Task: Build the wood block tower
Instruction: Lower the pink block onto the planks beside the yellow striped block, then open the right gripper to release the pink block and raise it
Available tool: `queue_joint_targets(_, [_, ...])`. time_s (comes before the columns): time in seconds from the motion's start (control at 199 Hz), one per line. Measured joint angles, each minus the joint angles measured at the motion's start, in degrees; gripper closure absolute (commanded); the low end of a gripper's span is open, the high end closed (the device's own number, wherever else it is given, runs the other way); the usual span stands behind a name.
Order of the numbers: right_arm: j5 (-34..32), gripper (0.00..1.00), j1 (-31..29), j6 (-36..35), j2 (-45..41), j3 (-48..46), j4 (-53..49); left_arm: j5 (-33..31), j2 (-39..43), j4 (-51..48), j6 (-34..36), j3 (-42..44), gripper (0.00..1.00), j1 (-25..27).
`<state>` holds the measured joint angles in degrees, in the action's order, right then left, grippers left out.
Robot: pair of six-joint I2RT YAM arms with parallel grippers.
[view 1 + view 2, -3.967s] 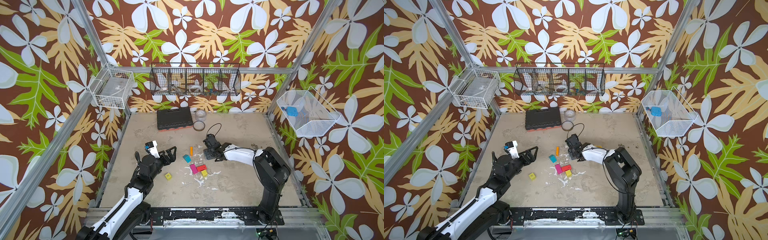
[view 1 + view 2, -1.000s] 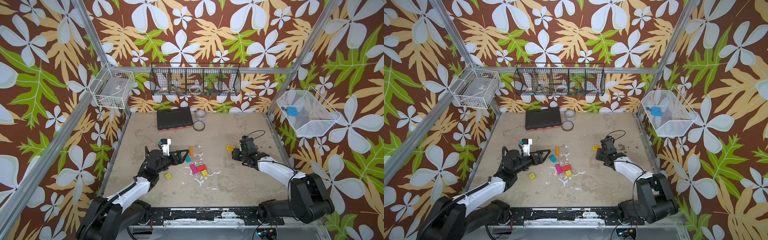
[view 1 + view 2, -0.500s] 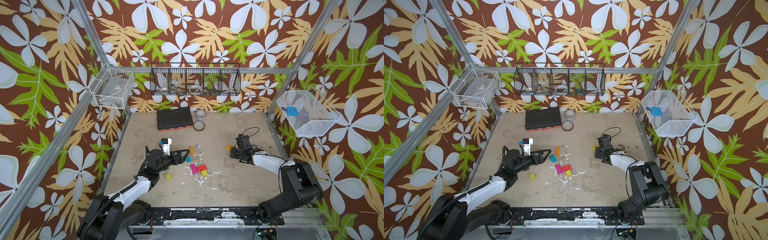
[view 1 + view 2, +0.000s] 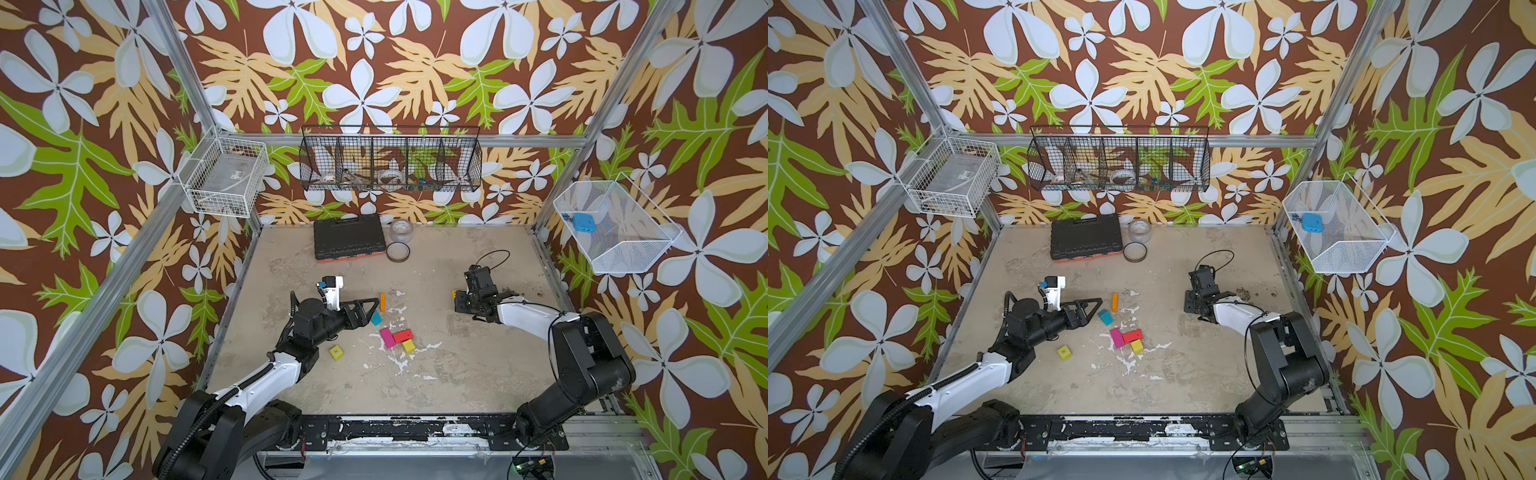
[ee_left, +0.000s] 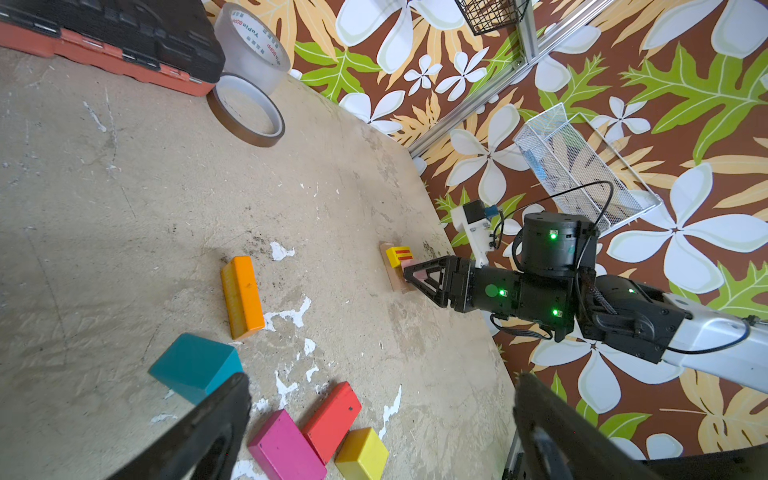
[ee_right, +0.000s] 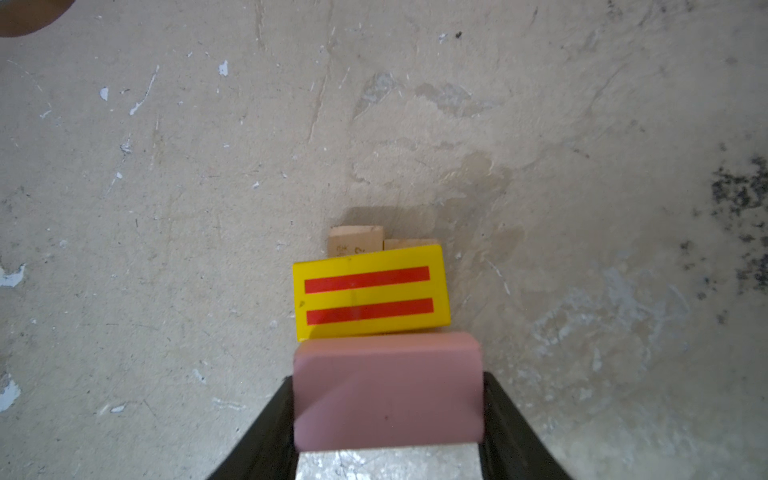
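Placement of the pink block (image 6: 386, 390) looks to be the step in hand. The right gripper (image 4: 461, 302) has it clamped between half-closed jaws a little right of the bench's middle. The block's front face is against or just beside the yellow striped block (image 6: 371, 291); I cannot tell whether they touch. That striped block sits on 2 tan blocks (image 6: 357, 240), and together they look like the start of the wood block tower (image 5: 395, 272).

To do it well, lower the pink block square to the striped one, long sides parallel, and let it rest fully on the tan wood before the jaws part. Whether it is seated yet cannot be told. Open slowly and lift straight away, since a sideways drag would likely shove the striped block off its perch.

The left gripper (image 4: 368, 312) hangs empty, jaws spread wide, over the loose wood blocks near the bench's middle: teal block (image 5: 195, 365), orange block (image 5: 243, 297), magenta block (image 5: 286, 449), red block (image 5: 332, 419) and plain yellow block (image 5: 361, 455). It should keep clear of the right side until the release.
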<state>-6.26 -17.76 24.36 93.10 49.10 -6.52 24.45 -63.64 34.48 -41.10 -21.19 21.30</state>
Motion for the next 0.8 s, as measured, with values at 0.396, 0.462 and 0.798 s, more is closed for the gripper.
queue_joint_targets(0.396, [0.31,0.62,-0.04,-0.44,2.27,1.53,-1.18,0.00,0.24,0.00,-0.02,0.00,0.00,0.15])
queue_joint_targets(0.462, [0.26,0.61,-0.13,-0.63,2.58,1.77,-1.18,0.00,0.26,0.00,-0.22,0.00,0.00,0.17])
queue_joint_targets(0.798, [-0.22,0.45,-0.48,-0.83,4.11,3.32,-1.25,0.00,0.48,0.00,-0.39,0.00,0.00,0.17])
